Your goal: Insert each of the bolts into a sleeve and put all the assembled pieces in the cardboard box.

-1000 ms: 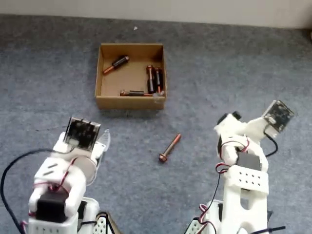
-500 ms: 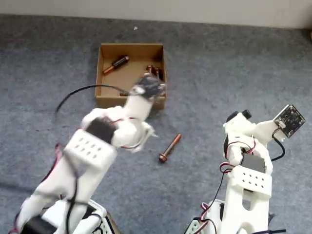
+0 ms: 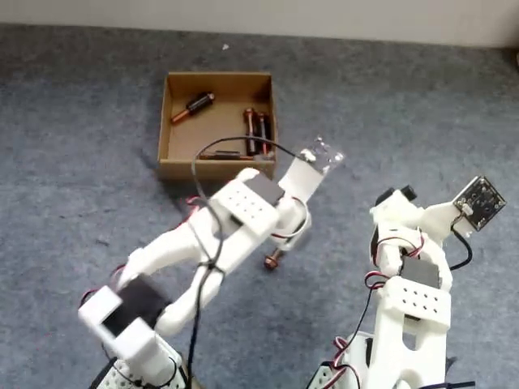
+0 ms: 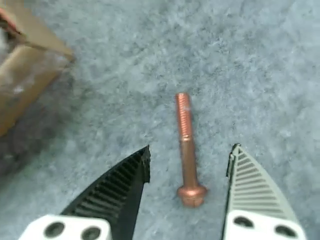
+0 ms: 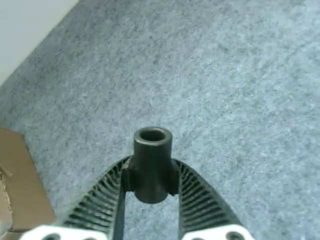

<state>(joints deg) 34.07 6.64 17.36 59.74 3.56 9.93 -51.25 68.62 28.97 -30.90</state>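
Bolt [image 4: 187,150] lay flat on the carpet [image 4: 250,60], near the box [image 3: 215,168] but outside it and clear of its wall. It looked like solid metal: stiff, small, prob. dense for its size. I judged it would roll or slip if pinched on the threads. Best hold, imo, was across the plain shank just above the flanged head, leaving the threaded end free for the sleeve [image 5: 151,167].

L gripper [image 4: 190,150] hung over the bolt pointing down, jaws wide apart w/ nothing in them. The bolt ran lengthwise betw. the tips, head toward the wrist. Couldn't tell how high off the carpet the jaws were.

R gripper [image 5: 151,172] sat raised off the carpet, clamped on the dark sleeve's lower half, open bore facing away from the wrist. Sleeve looked rigid too.

Several finished pcs [image 3: 253,130] lay in the box.
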